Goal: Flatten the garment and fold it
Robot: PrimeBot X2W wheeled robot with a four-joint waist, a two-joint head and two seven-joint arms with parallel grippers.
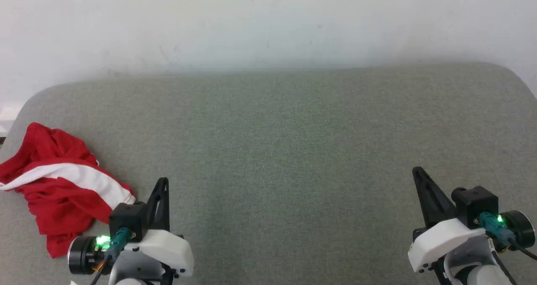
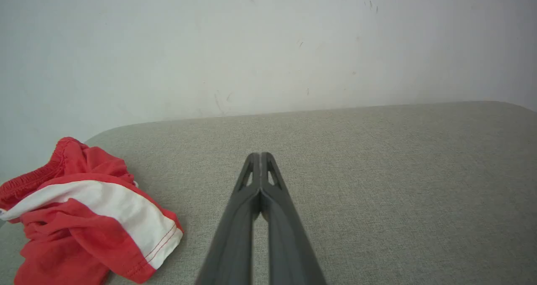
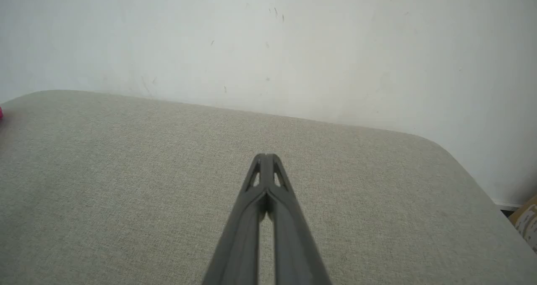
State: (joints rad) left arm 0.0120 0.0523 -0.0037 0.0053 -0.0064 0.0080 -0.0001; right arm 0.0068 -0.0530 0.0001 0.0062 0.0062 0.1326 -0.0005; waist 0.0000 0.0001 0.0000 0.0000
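Plainly nothing is done yet: the garment (image 1: 63, 184) lies crumpled at eight o'clock on the grey padded surface (image 1: 277, 142), just beside the left gripper (image 1: 162, 182), untouched. That gripper and the right gripper (image 1: 417, 171), at four o'clock, have fingers pressed together, empty. Flattening and folding are both left to do.

No legible text, labels, brand marks, numbers or signs, nothing readable on the garment (image 1: 63, 184), nothing printed on the grey cushion (image 1: 293, 150), only faint scuffs on the pale wall (image 1: 268, 24)
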